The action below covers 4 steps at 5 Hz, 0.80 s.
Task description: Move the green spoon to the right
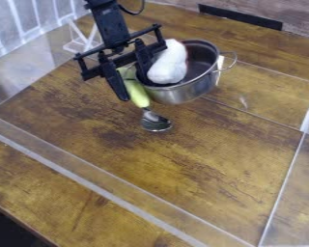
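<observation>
Writing or labels cannot be read anywhere on the things here. One spoon, one bowl, one white lump and one gripper are on view. The gripper hangs from a black arm over the far left part of the wooden table, pointing steeply down, and its dark fingers are closed on the spoon's yellow-green handle. The spoon slants down and to the right from the grip, so that its shiny metal head sits at or just above the table, near the middle of the far half; whether it touches the wood cannot be told. The steel bowl hangs from the gripper just beyond and to the right of the spoon, toward the far edge, with the handle right beside its rim. The white lump rests inside the bowl, against its left side. A clear plastic wall runs along the near and right edges of the table.
</observation>
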Motion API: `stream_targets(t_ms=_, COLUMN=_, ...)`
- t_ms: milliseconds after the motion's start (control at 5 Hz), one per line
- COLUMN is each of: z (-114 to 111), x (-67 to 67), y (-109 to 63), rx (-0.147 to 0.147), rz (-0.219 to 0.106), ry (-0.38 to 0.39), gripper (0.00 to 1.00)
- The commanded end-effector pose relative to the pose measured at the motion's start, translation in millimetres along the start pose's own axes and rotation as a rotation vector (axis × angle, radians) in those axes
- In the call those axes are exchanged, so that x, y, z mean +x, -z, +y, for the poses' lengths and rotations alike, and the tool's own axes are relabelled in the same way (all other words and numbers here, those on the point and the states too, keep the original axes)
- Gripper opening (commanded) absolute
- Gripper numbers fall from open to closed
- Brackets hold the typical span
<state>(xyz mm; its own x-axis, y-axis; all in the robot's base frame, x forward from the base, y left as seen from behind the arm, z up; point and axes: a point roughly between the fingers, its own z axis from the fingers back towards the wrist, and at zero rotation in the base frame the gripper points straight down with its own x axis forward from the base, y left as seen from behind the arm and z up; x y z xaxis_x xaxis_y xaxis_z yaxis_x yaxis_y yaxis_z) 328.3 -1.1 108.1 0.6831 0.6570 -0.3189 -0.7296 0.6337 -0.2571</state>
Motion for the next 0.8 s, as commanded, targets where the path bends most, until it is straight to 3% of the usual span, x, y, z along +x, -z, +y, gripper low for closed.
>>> stream_targets(t_ms=0, z=-8, x=-19.7, y=-30.7, rx=-0.048, rz=-0.061, ry=0.029, gripper=0.00)
stream_targets(t_ms=400, z=-14, x=-7.2, y=-28.1, rx=-0.007, rz=-0.014, ry=0.167, gripper=0.00)
stream_targets(t_ms=600, z=-21, x=-0.3, y=-24.1, rx=-0.016, rz=-0.015, ry=0.146, gripper=0.00)
